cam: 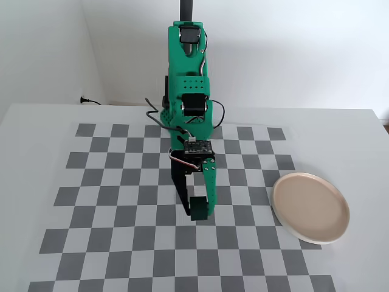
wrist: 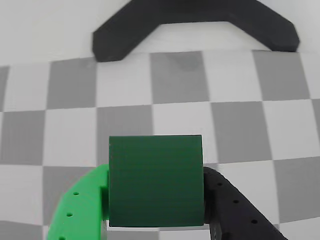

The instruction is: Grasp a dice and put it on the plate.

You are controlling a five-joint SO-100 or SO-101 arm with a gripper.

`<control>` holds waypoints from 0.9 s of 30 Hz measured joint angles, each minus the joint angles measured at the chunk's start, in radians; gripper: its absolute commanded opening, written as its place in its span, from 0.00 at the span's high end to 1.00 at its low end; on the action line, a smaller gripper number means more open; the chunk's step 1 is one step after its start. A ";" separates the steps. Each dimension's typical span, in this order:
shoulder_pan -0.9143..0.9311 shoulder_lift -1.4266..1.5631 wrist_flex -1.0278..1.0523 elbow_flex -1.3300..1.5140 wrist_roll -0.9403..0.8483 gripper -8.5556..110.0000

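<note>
Bench: We see a white bench (cam: 36, 158) with a grey and white checker mat (cam: 121, 243) laid over most of it. The mat sits in the middle, so there is bare white at the side edges.

Arm: Our bright green arm (cam: 189, 103) stands at the far edge of the bench, in the middle. It leans forward and points down at the mat, so the tool can reach the squares in front of it.

Plate: The plate (cam: 310, 207) lies flat near the right edge of the bench in the fixed view. It is empty. It is well apart from the arm, so we think the arm must swing over to that side.

Tool: The tool (cam: 197, 210) has one green finger (wrist: 75, 210) and one black finger (wrist: 235, 210). They are pressed on two sides of the dice, holding it tight between them. We think they squeeze from the flat sides so it cannot slip.

Dice: The dice (wrist: 156, 180) is a small dark green cube. It sits between the two fingers, near the middle of the mat. It is held up above the mat, not touching it.

Job so far: We think the grab is done. The dice is not yet on the plate.

Black shape: In the wrist view a black bent piece (wrist: 195, 20) sits at the top, past the mat. We cannot tell what it is.
</note>
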 measured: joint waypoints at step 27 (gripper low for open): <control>-0.534 0.035 0.061 0.025 -0.015 0.96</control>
